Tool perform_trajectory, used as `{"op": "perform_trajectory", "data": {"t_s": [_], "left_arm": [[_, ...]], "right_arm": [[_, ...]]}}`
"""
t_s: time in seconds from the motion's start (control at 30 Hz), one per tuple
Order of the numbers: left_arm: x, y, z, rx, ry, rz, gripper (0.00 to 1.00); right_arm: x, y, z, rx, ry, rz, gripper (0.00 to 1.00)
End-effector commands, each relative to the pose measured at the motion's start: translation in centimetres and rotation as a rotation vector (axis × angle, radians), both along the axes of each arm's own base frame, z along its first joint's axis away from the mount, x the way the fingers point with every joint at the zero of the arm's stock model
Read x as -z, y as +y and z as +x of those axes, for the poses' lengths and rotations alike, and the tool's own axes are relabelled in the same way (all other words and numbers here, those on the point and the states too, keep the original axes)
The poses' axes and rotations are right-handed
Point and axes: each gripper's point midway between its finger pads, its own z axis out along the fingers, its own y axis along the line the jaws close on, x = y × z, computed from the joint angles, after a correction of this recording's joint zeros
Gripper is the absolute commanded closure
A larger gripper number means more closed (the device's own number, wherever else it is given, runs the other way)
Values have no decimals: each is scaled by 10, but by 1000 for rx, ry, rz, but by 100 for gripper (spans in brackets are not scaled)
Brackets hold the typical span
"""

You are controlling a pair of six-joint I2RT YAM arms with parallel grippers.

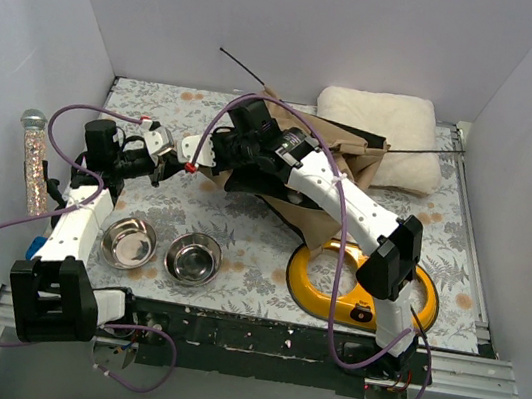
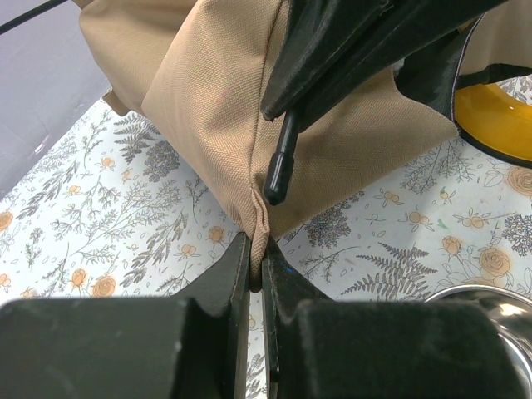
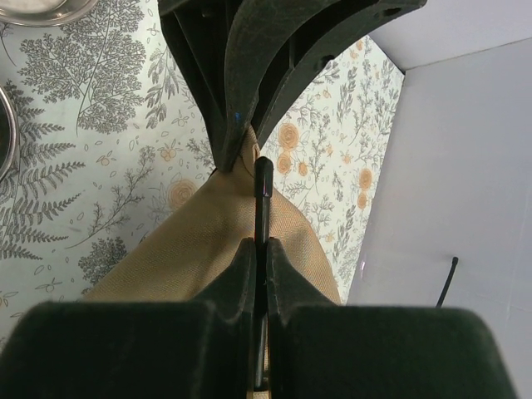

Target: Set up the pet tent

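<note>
Two left fingers (image 2: pixel 226 278) pinch pet tent (image 2: pixel 208 108) (corner seam).

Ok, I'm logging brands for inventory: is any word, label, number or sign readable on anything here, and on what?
None can be read in any view.
The pet tent, cream cushion, yellow bowl stand and two steel bowls show no print.
The tablecloth carries only a floral pattern.

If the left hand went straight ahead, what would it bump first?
The pet tent: the left hand pinches its tan corner, so it would push right into that cloth. A black rod seems just beyond.
</note>
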Motion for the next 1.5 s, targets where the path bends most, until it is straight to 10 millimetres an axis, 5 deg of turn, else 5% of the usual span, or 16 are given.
{"op": "perform_trajectory", "data": {"t_s": [0.0,1.47], "left_arm": [[-20,-1,-2,15,-70,14,100],[-24,-12,-14,114,-115,22,100]], "right_arm": [[3,-9,14,59,-31,-41,99],[39,-4,3,8,-137,-197,99]]}}
